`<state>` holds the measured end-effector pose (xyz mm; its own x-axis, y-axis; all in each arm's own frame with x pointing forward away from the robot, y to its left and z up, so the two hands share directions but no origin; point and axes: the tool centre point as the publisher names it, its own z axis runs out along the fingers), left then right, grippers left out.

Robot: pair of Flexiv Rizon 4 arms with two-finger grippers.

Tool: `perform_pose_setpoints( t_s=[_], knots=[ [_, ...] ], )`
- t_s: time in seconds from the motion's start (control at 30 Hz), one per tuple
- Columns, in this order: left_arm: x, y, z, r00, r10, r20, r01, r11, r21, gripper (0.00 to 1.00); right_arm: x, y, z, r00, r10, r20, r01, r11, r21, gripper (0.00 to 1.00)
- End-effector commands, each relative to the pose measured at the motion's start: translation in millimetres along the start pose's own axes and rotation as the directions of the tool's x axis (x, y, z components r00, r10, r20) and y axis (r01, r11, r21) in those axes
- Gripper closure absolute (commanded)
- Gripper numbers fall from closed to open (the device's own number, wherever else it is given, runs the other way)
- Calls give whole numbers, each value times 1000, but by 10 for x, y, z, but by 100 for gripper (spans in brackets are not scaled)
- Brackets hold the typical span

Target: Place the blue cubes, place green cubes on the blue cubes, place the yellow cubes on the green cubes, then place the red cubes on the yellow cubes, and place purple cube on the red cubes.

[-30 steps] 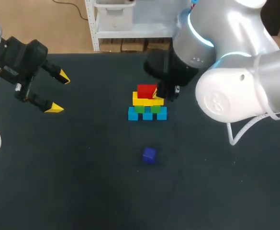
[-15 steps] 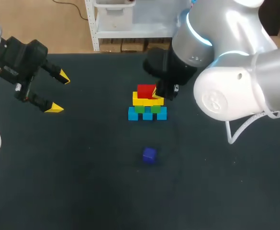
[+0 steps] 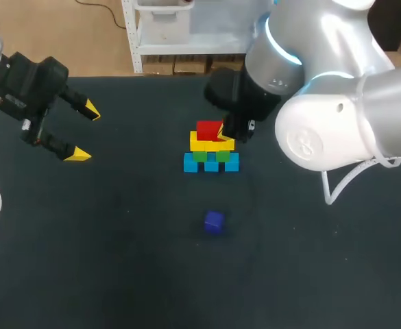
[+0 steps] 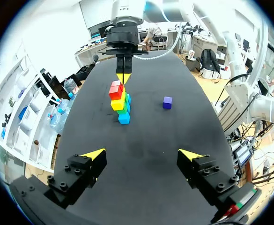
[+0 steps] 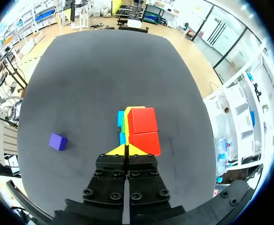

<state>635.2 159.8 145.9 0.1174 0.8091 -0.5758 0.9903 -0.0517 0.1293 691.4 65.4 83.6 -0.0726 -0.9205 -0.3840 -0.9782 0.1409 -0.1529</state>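
Stack near worktop [image 3: 118, 260] centre: blue cubes [image 3: 211, 163], green cubes [image 3: 212, 155], yellow cubes [image 3: 210, 144], red cubes [image 5: 143, 130] on top. Right jaws clenched, empty, tips just beside red cubes; right arm [image 3: 323, 103] hides stack's far side. Purple cube [image 3: 214, 221] alone, nearer near edge. Left jaws released, by left edge.

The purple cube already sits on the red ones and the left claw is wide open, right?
No: the purple cube lies alone on the table, apart from the stack, as the head view shows. The left gripper is indeed open.
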Motion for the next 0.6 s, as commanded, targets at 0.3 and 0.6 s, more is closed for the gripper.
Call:
perform_pose_setpoints(
  t_s=[0.3, 0.6],
  knots=[
    [12, -5, 1, 1000, 3, 3, -3, 1000, -2, 0, -27, -21, 6, 1000, -3, 2, 3, 1000, -13, 100],
    [12, -5, 1, 1000, 3, 3, -3, 1000, -2, 0, -46, 142, -30, 1000, -11, 12, 12, 998, -59, 100]
  ],
)
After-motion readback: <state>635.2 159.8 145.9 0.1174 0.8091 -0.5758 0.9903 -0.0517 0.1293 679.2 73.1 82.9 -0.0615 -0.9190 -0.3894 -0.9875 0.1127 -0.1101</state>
